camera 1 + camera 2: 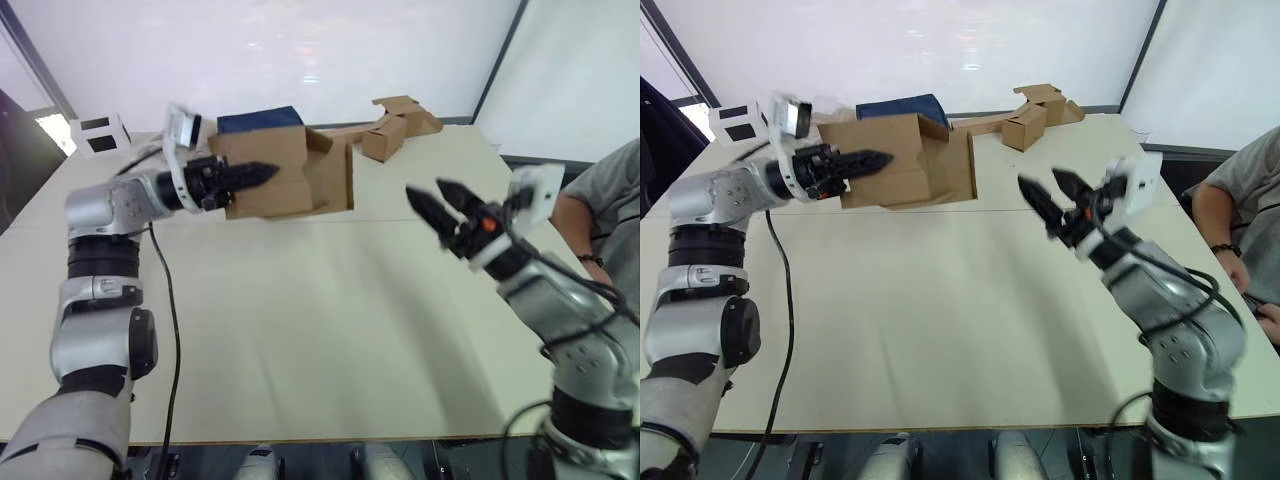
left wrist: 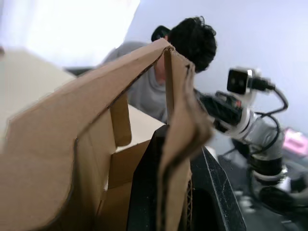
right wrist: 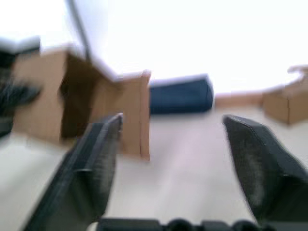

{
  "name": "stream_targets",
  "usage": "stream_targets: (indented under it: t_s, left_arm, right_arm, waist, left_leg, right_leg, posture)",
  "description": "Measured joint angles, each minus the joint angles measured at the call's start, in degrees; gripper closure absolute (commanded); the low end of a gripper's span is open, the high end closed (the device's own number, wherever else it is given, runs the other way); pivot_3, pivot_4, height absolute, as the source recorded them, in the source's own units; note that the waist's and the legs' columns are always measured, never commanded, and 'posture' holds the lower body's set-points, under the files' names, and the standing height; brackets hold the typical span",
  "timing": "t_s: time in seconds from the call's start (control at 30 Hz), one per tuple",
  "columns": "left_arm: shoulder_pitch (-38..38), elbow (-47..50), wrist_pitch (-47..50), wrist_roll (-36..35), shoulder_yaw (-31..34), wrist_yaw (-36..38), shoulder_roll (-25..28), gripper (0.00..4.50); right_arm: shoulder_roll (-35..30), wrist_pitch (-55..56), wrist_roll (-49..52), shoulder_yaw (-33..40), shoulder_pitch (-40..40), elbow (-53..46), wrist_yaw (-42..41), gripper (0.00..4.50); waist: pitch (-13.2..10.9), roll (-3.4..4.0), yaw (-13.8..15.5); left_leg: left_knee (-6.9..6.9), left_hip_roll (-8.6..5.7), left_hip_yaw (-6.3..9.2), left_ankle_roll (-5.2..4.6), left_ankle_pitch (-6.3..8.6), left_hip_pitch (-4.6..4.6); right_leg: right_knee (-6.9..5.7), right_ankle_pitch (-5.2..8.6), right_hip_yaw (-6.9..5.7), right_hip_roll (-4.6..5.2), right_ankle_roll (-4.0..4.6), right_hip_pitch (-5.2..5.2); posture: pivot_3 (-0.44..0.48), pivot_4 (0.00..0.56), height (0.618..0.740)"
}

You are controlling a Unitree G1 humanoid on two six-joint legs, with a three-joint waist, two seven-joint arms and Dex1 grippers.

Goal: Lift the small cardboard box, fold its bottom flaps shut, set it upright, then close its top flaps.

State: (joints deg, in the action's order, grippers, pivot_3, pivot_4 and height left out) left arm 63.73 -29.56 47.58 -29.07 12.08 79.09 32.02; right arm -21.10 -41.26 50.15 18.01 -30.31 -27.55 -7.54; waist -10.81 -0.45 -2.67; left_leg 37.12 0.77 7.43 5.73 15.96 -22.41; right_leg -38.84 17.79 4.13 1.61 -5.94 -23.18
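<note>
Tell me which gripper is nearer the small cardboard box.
Left. The left gripper is clamped on the small cardboard box, holding its wall; the right gripper hangs open, apart from it toward the robot's right.

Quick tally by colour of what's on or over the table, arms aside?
Brown: 2, the box held by the left gripper, and the smaller box with loose pieces
White: 1, box with dark windows
Dark blue: 1, block behind the held box
Total: 4

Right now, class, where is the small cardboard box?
In the left eye view, the small cardboard box is on the robot's left, held up by the left tool, in front of a dark blue object.
</note>
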Motion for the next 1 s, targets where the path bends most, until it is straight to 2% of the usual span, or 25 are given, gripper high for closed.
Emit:
stream_targets:
  t_s: [0.17,0.2,0.3,0.53,0.93,1.0]
  left_arm:
    - [0.1,4.8,-3.1,-0.4,-0.3,-2.3,0.3,4.50]
    - [0.2,5.7,-3.5,-0.5,-0.3,-2.6,0.4,4.50]
    - [0.3,6.6,-4.4,-1.2,-0.5,-2.7,1.1,4.50]
    - [0.4,9.8,-4.3,-3.6,-1.2,-3.4,1.4,4.50]
    - [-1.1,12.8,-1.8,-7.4,-1.8,-3.7,2.8,4.50]
    - [-1.1,12.6,-1.9,-7.7,-2.0,-3.7,3.2,4.50]
  right_arm:
    - [5.8,2.5,2.4,0.1,-10.7,7.9,2.3,4.24]
    - [6.0,2.6,3.2,0.0,-12.6,8.8,1.9,4.45]
    - [5.7,2.8,2.9,-1.5,-15.8,11.6,-0.2,4.45]
    - [7.4,5.5,-4.5,-11.7,-17.1,15.6,-7.0,4.45]
    - [8.0,5.1,-6.1,-14.1,-15.0,14.9,-12.4,4.45]
    - [5.5,2.8,-3.7,-14.1,-12.9,11.7,-14.9,4.45]
  waist:
    - [0.0,0.02,-0.3]
    - [0.0,0.02,-0.3]
    - [0.0,0.02,-0.7]
    - [0.0,0.02,-1.7]
    - [0.0,0.02,-1.5]
    - [0.0,0.02,-1.4]
  left_leg:
    - [-0.03,-0.01,-0.03,0.02,-0.01,0.00]
    - [-0.04,-0.01,-0.02,0.02,-0.01,0.00]
    - [-0.03,-0.02,-0.03,0.02,-0.01,-0.01]
    - [-0.06,0.00,-0.02,0.01,-0.01,0.00]
    - [-0.04,-0.01,-0.02,0.01,-0.01,-0.01]
    - [-0.05,-0.01,0.00,0.01,-0.01,-0.02]
  right_leg:
    - [-0.13,0.01,0.03,-0.01,0.02,-0.10]
    - [-0.15,0.02,0.02,-0.01,0.03,-0.10]
    - [-0.15,0.02,0.03,-0.01,0.03,-0.09]
    - [-0.18,0.04,0.03,-0.05,0.07,-0.16]
    - [-0.18,0.04,0.03,-0.03,0.07,-0.16]
    - [-0.17,0.05,0.02,-0.02,0.07,-0.16]
  posture:
    - [0.000,0.150,0.740]
    - [0.000,0.150,0.740]
    - [0.000,0.150,0.740]
    - [0.000,0.150,0.740]
    - [0.000,0.150,0.740]
    - [0.000,0.150,0.740]
